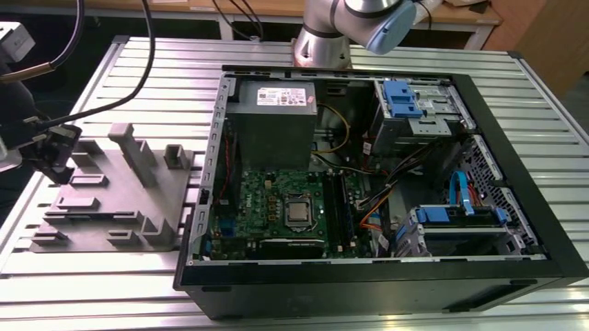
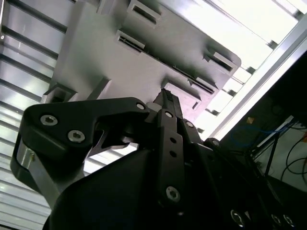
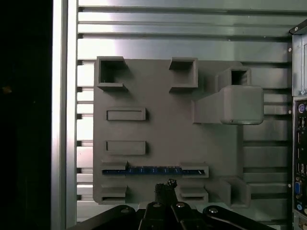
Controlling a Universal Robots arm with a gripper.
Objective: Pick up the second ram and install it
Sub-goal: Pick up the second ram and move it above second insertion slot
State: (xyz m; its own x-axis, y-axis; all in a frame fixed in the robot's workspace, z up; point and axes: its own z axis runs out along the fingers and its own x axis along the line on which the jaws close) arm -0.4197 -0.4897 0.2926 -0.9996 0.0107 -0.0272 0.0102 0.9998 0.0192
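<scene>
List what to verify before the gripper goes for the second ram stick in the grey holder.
1. Second ram standing on edge in its slot of the grey holder: ok.
2. Gripper close to the ram: ok, its tips hang just beside the stick in the first wrist view.
3. Jaws open for a grasp: not ok, they look shut and empty.
4. Computer case open with the motherboard exposed: ok.
5. Free memory slot on the board: cannot tell.
</scene>
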